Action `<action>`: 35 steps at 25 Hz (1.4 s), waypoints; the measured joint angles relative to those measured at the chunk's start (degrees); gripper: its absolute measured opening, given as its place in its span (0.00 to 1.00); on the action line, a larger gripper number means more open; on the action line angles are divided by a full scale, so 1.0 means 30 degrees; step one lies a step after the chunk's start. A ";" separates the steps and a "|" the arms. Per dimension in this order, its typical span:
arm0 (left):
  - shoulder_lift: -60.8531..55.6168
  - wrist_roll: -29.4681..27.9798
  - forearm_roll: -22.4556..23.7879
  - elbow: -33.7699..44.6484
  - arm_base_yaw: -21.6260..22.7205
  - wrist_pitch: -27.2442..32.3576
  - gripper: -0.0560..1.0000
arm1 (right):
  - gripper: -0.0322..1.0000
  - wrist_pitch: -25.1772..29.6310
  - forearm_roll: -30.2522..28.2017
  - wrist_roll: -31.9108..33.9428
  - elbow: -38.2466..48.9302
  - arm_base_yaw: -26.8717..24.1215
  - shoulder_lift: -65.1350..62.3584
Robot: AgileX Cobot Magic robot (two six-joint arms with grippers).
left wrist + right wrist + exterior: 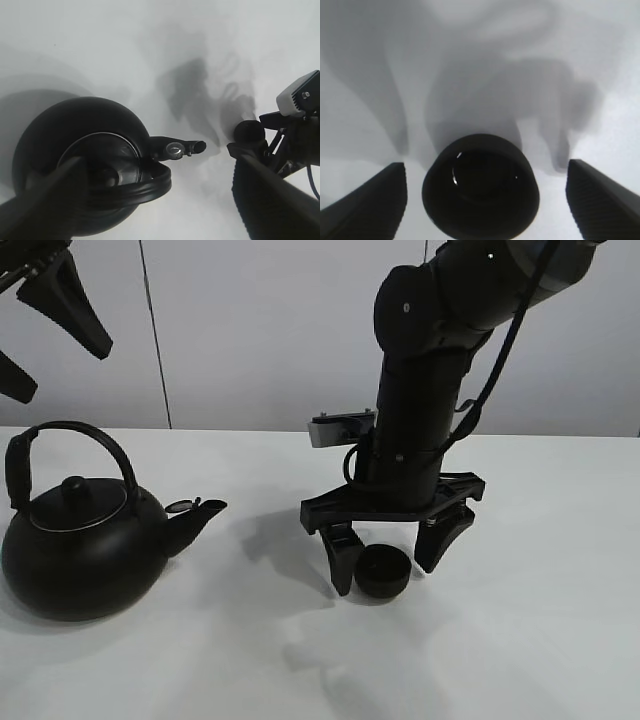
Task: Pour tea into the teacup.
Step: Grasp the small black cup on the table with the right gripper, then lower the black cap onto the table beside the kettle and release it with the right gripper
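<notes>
The small black teacup (384,573) stands on the white table, to the right of the kettle's spout. My right gripper (390,552) is lowered over it and open, one finger on each side, with a gap between each finger and the cup. In the right wrist view the teacup (480,190) sits between the fingers (366,204). The big black kettle (82,545) stands at the left, its spout (198,515) pointing at the cup. My left gripper (48,302) is open, high above the kettle (82,160). The cup (249,132) also shows in the left wrist view. No tea is visible.
The white table (560,640) runs back to a pale wall. The right arm's black column (420,400) rises above the cup. The kettle's arched handle (100,440) stands upright over its lid.
</notes>
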 joint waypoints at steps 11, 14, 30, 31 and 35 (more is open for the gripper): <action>0.0000 0.0000 0.0013 0.0000 0.0000 -0.0016 0.60 | 0.42 0.0405 0.0000 0.0073 -0.0358 0.0000 0.0000; 0.0000 0.0000 0.0013 0.0000 0.0000 -0.0083 0.60 | 0.42 0.1570 0.0000 0.0073 -0.1601 0.0000 0.0000; 0.0000 0.0000 0.0042 0.0000 0.0000 -0.0171 0.60 | 0.42 0.2410 -0.0054 -0.0993 -0.5262 0.2900 0.0703; 0.0000 0.0000 0.0042 0.0000 0.0000 -0.0171 0.60 | 0.42 0.2167 -0.0054 -0.0993 -0.5262 0.2961 0.0928; 0.0000 0.0000 0.0042 0.0000 0.0000 -0.0187 0.60 | 0.42 0.1043 0.0245 -0.0993 -0.5305 0.3178 0.1735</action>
